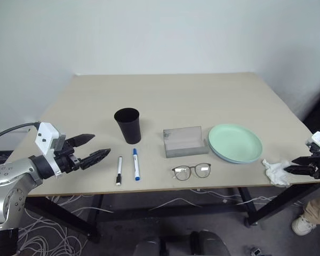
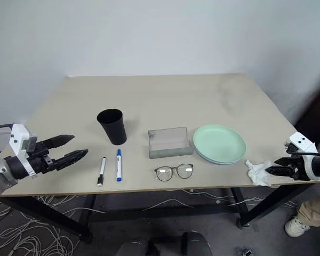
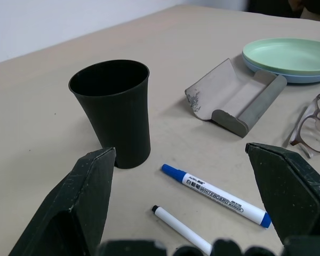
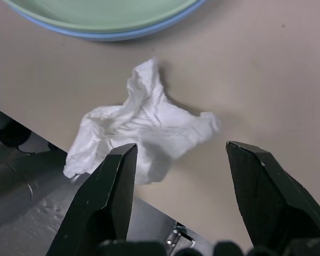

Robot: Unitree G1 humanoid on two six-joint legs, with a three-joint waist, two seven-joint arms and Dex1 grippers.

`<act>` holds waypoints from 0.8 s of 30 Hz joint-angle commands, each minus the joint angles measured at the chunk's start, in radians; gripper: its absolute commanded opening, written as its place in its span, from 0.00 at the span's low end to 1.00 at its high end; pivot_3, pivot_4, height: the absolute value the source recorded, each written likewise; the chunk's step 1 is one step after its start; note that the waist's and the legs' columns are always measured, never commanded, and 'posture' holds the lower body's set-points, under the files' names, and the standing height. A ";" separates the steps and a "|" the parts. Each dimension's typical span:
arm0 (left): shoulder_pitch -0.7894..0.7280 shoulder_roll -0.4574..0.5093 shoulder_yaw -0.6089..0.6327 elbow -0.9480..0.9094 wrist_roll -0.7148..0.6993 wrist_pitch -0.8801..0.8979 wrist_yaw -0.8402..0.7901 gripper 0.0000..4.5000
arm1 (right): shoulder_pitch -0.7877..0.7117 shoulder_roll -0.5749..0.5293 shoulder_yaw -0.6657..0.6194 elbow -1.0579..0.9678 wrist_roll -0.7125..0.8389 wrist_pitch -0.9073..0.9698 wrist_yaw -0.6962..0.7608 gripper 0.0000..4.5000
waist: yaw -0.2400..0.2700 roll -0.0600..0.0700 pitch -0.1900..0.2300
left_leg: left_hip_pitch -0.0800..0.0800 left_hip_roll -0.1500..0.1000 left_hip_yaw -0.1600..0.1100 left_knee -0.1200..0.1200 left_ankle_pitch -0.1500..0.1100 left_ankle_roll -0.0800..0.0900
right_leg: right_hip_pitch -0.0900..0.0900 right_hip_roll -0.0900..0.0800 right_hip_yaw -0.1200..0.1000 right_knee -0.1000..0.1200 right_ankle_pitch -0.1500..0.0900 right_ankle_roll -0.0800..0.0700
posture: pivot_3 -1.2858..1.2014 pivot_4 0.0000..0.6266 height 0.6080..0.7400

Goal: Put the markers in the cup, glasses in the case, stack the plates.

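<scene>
The black cup (image 1: 128, 125) stands upright mid-table. In front of it lie two markers side by side, one black-capped (image 1: 119, 170) and one blue-capped (image 1: 136, 164). Right of the cup, the grey case (image 1: 184, 142) lies open, with the glasses (image 1: 192, 170) unfolded just in front of it. The mint green plate (image 1: 235, 142) rests on the light blue plate (image 4: 112, 36), whose rim shows beneath. My left gripper (image 1: 93, 148) hovers open, left of the markers and pointing at them. At the table's right front corner my right gripper (image 2: 273, 166) is open over a crumpled white tissue (image 4: 144, 133).
The tissue lies at the table's front right edge (image 4: 53, 154), with dark floor below. Cables (image 1: 165, 205) run on the floor under the table. A person's leg and shoe (image 1: 309, 218) stand at the right. The table's far half is bare.
</scene>
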 commanded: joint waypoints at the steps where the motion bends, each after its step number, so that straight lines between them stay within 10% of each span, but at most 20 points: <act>1: -0.014 0.004 0.009 -0.017 -0.004 -0.009 -0.003 0.92 | -0.001 0.006 -0.014 -0.046 0.018 0.022 0.004 0.64 | 0.000 0.000 0.000 | 0.000 0.000 0.000 0.000 0.000 0.000 | 0.000 0.000 0.000 0.000 0.000 0.000 | 0.52 0.00 1.00; 8: -0.014 0.003 0.009 -0.016 -0.002 -0.009 0.000 0.92 | 0.023 0.029 -0.007 -0.086 0.029 0.038 0.010 0.64 | 0.001 0.000 0.000 | 0.000 0.000 0.000 0.000 0.000 0.000 | 0.000 0.000 0.000 0.000 0.000 0.000 | 0.52 0.00 1.00; 17: -0.020 0.002 0.007 -0.013 -0.001 -0.009 0.007 0.92 | 0.029 0.025 0.009 -0.114 0.009 0.002 0.020 0.00 | 0.000 0.000 0.000 | 0.000 0.000 0.000 0.000 0.000 0.000 | 0.000 0.000 0.000 0.000 0.000 0.000 | 0.52 0.00 1.00; 24: -0.024 0.000 0.006 -0.012 0.001 -0.011 0.010 0.92 | -0.048 0.017 0.006 -0.091 -0.027 -0.101 -0.029 0.00 | -0.001 0.001 0.000 | 0.000 0.000 0.000 0.000 0.000 0.000 | 0.000 0.000 0.000 0.000 0.000 0.000 | 0.52 0.00 1.00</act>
